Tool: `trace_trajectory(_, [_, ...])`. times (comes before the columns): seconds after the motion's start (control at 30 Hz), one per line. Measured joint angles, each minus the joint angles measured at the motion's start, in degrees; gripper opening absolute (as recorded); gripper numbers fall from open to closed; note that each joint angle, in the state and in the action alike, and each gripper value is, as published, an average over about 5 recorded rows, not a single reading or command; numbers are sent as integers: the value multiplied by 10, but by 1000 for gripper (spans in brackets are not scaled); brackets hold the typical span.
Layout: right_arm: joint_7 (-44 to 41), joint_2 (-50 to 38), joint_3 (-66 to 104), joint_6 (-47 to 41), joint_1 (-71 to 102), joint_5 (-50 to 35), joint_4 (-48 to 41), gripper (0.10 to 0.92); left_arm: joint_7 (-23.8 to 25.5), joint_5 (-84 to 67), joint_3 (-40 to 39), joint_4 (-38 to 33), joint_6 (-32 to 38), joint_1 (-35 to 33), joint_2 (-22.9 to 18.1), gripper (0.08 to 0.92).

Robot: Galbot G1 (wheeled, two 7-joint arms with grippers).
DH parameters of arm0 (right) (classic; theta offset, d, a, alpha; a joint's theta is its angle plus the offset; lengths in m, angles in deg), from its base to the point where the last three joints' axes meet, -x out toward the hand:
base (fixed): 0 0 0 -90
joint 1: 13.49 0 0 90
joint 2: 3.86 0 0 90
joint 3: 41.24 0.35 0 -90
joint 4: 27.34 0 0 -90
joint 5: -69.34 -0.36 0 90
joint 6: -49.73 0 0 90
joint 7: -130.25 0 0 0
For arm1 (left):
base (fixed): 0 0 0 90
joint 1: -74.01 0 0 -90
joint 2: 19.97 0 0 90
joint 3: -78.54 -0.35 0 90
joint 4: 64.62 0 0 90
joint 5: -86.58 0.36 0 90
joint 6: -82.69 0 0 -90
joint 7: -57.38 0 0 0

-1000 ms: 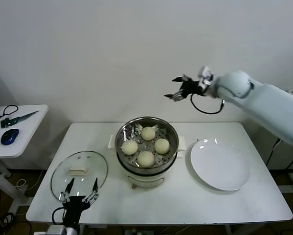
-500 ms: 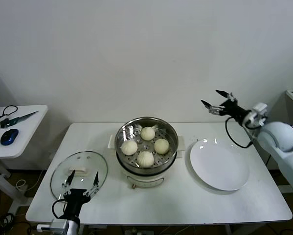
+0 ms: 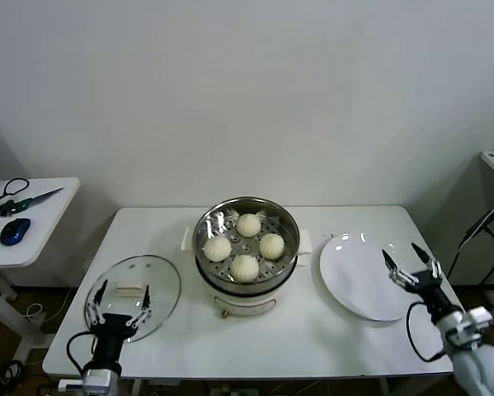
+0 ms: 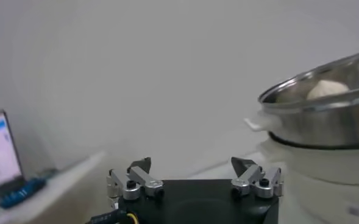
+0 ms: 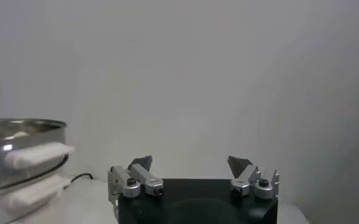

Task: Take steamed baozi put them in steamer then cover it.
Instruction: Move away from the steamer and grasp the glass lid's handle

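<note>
While four steamed baozi (image 3: 245, 246) are sitting in the uncovered steamer (image 3: 247, 280), the cover (image 3: 134, 294) is lying on the table (image 3: 296, 338) beside it, partly hidden by the spread left pincer (image 3: 118, 298). Seemingly empty, the right pincer (image 3: 411, 264) is being held agape over the white plate (image 3: 358, 276).

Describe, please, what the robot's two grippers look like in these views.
Both the left gripper and right gripper share one build: a black body carrying two silver metal fingers with dark pointed tips and black screws. A black cable loops beside each wrist, and the right forearm is white.
</note>
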Motion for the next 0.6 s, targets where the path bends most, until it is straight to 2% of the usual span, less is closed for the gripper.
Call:
trace_trajectory(0.27, [11,76,5,57,55,27,1,823,-60,206,2,37,7,5,31,823])
trace_trajectory(0.6, [22,125,5,91,86,45,7,823,-115,434,1,165,-11,46,54,823])
